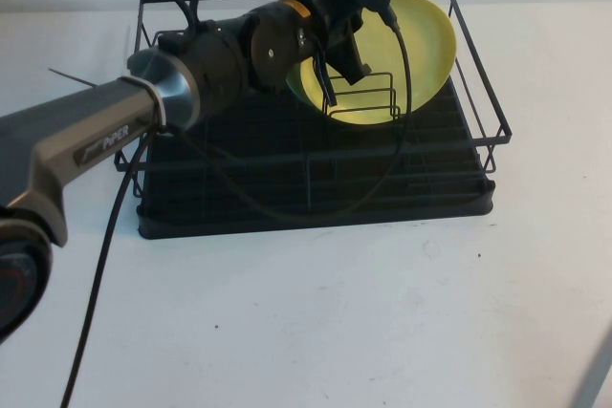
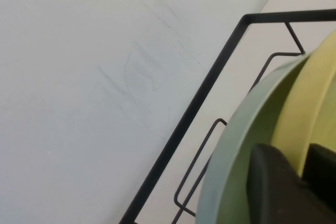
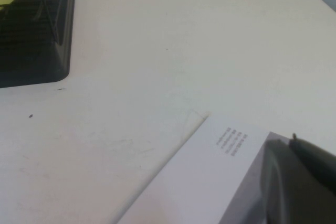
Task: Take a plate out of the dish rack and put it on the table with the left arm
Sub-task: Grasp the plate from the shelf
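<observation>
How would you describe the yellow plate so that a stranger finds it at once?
Find the black dish rack on the white table. The plate leans in its far right corner, at the left gripper. It is pale yellow, unlike the mint plate against it.

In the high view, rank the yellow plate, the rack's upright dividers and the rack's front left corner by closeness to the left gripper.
Left gripper, at the rack's back, right of centre:
1. Yellow plate, gripped at its left rim.
2. Upright dividers, just in front of the gripper.
3. Rack's front left corner, far toward the robot.

Bright, even light; soft shadows; slightly blurred close-ups.
</observation>
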`<action>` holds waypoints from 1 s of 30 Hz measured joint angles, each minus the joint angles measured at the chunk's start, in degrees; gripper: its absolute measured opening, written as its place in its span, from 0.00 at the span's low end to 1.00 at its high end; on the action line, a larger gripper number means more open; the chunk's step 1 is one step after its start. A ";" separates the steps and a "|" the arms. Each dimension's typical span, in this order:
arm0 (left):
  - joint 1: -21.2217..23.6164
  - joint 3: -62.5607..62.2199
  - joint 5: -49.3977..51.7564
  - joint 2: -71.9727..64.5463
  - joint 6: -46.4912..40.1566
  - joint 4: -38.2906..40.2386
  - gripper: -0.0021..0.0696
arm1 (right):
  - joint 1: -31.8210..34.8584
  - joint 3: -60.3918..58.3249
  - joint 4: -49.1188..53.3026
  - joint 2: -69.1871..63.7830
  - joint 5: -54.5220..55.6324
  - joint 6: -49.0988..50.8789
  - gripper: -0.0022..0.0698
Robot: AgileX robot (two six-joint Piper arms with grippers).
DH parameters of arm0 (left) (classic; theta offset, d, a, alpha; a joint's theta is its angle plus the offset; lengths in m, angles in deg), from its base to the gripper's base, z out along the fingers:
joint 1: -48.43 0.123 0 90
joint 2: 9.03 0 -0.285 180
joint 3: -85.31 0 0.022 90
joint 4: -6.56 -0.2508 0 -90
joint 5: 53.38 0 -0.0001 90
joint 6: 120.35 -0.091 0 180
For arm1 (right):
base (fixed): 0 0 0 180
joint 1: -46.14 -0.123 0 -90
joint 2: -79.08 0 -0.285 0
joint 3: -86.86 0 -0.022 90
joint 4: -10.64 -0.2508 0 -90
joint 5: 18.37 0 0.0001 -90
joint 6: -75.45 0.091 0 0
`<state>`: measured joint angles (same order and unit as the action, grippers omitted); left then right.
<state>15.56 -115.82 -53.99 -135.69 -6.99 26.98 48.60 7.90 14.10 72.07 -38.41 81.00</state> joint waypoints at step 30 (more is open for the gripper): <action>1.23 0.03 2.68 -1.16 9.73 1.45 0.45 | 0.00 0.00 0.00 0.00 0.00 0.00 0.00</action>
<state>16.79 -115.79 -51.32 -136.85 2.74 28.44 48.60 7.90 14.10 72.07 -38.41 81.00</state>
